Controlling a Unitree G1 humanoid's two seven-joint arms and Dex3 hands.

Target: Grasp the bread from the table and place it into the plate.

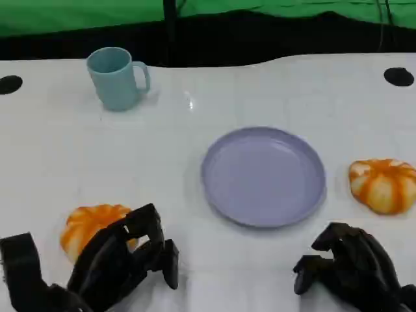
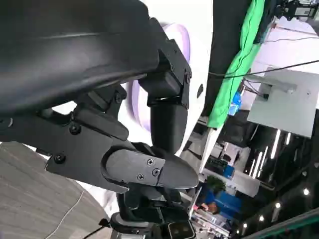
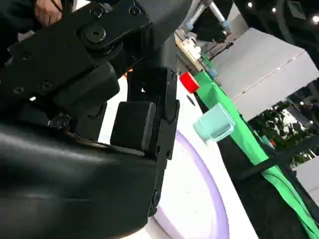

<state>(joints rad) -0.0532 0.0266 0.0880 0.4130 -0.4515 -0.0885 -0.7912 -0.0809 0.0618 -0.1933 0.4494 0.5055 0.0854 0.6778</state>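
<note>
Two orange-and-white striped breads lie on the white table. One bread (image 1: 90, 227) is at the near left, partly behind my left hand (image 1: 123, 260). That hand's fingers are nearly closed and reach alongside the bread's near right side, with nothing held. The other bread (image 1: 383, 185) lies at the right, past the lavender plate (image 1: 263, 175), which sits empty at the middle. My right hand (image 1: 348, 270) hangs near the front edge, below that bread, fingers loosely bent and holding nothing. The plate's rim (image 2: 134, 99) shows beyond my left hand (image 2: 149, 124), and the plate (image 3: 199, 199) lies beyond my right hand (image 3: 124, 99).
A teal mug (image 1: 117, 78) stands at the far left, handle to the right; the mug (image 3: 214, 123) also appears in the right wrist view, with a small red object (image 3: 188, 82) near it. Green cloth (image 1: 78, 13) hangs behind the table's far edge.
</note>
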